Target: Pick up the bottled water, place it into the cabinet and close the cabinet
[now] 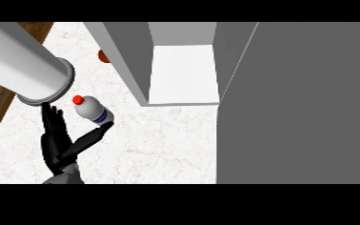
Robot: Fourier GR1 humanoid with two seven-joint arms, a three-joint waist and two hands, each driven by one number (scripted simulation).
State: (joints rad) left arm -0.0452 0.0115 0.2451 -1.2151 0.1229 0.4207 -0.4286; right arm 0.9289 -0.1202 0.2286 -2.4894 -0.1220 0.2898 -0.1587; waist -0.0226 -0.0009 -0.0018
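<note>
The left hand (56,138) is open, with straight fingers and the thumb sticking out. The bottled water (91,109) stands on the white marble counter (162,143) just past the thumb tip, red cap up. Farther right stands the open grey cabinet (183,71). A brown floor strip (32,28) shows far left.

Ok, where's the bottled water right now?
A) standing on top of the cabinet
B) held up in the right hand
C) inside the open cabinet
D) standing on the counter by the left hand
D: the bottled water stands upright on the marble counter, at the left hand, outside the open cabinet.
</note>
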